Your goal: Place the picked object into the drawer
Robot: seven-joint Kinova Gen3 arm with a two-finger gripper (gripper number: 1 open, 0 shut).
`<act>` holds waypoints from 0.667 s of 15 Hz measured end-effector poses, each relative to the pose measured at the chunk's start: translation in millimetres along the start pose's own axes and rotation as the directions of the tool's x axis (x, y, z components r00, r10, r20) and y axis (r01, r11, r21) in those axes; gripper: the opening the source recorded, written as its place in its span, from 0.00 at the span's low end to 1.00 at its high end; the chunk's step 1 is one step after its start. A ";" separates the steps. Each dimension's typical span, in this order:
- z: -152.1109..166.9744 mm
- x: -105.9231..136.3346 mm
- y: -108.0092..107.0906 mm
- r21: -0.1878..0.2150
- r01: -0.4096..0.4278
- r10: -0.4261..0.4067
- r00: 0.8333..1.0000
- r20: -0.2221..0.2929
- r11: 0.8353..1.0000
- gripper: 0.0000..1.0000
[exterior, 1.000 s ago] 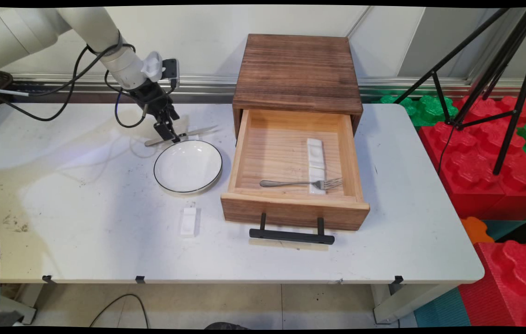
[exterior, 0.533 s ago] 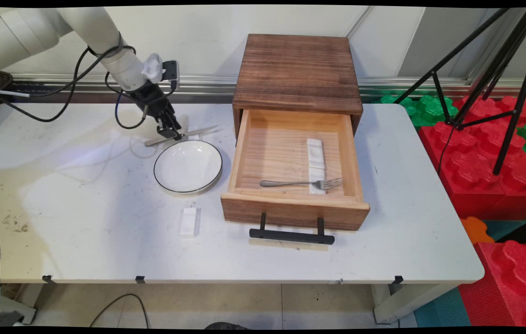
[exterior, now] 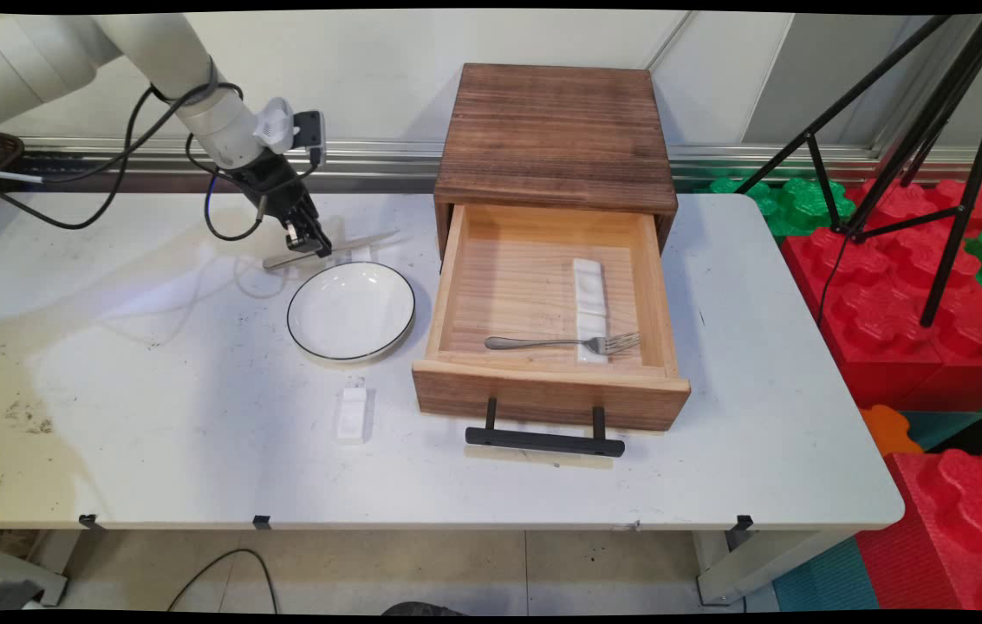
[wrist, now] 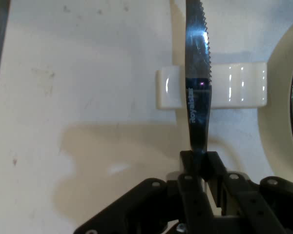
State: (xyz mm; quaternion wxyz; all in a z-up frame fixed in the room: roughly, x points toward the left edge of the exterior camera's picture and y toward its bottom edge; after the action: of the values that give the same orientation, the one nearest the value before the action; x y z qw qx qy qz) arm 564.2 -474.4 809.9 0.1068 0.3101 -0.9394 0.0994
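Observation:
My gripper (exterior: 310, 245) is shut on a metal table knife (exterior: 330, 249) behind the white plate (exterior: 350, 310), at the table's back left. In the hand view the knife (wrist: 197, 83), serrated on one edge, runs straight up from between my fingers (wrist: 186, 161) and crosses a small white ceramic rest (wrist: 234, 91) below it. The knife is lifted slightly off the table, blade toward the drawer. The plate's rim (wrist: 288, 97) shows at the right edge of the hand view.
A wooden cabinet (exterior: 555, 139) stands at the back with its drawer (exterior: 549, 381) pulled open; a fork (exterior: 560, 342) and a long white rest (exterior: 590, 299) lie inside. Another small white rest (exterior: 353, 414) lies before the plate. Red and green foam blocks (exterior: 915, 286) and a tripod (exterior: 933, 130) stand to the right.
My gripper has closed on the knife, and the knife is still in about the same place by the plate.

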 end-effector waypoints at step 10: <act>-53.4 -20.5 2.5 0.084 0.176 -0.173 0.984 -0.035 0.981 0.00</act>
State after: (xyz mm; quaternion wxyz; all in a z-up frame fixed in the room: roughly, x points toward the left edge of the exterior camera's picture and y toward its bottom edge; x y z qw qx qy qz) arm 586.2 -447.4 855.3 0.1143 0.3942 -0.9019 0.1347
